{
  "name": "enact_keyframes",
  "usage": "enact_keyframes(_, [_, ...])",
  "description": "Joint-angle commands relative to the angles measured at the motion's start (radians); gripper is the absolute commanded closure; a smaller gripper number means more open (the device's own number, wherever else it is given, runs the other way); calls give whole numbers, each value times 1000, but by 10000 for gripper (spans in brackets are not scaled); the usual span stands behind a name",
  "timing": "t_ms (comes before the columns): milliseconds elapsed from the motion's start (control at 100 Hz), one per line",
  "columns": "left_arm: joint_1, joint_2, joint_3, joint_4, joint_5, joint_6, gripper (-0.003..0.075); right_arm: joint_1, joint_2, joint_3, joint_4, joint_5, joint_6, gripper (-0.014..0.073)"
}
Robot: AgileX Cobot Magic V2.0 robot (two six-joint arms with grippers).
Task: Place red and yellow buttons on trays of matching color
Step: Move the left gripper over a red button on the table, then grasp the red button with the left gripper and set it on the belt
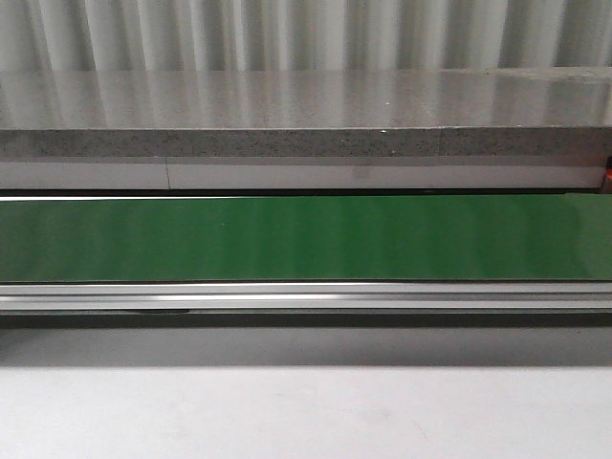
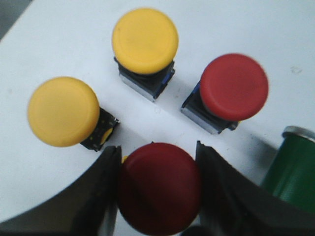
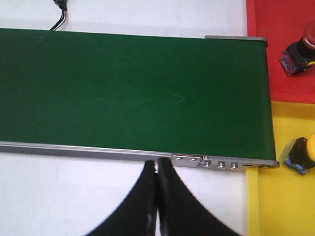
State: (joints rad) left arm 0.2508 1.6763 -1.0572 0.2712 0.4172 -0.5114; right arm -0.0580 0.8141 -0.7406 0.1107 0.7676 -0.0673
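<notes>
My left end effector is clenched on a red button above the white tabletop — two yellow buttons and another red one nearby. Right end effector is clenched empty beside the green belt — red tray and yellow tray at its end.

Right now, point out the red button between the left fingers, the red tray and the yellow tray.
Held red button (image 2: 158, 187), left wrist view, cap centre.
Red tray (image 3: 280, 24), right wrist view, bare floor.
Yellow tray (image 3: 275, 201), right wrist view, bare floor.
</notes>
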Motion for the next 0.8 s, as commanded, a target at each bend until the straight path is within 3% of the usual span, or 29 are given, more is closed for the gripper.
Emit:
enact_keyframes(0, [3, -112, -29, 5, -15, 6, 740, 2, -7, -25, 2, -54, -8, 661])
enact_keyframes(170, [-18, -251, -29, -6, 54, 56, 740, 2, -7, -25, 2, -54, -8, 661])
enact_keyframes(350, [-105, -341, -23, -6, 120, 110, 740, 2, -7, -25, 2, -54, -8, 661])
enact_keyframes(570, [-219, -333, -7, -6, 166, 129, 740, 2, -7, -25, 2, -54, -8, 661])
enact_keyframes(790, [-262, -280, 6, -26, 151, 129, 740, 2, -7, -25, 2, -54, -8, 661])
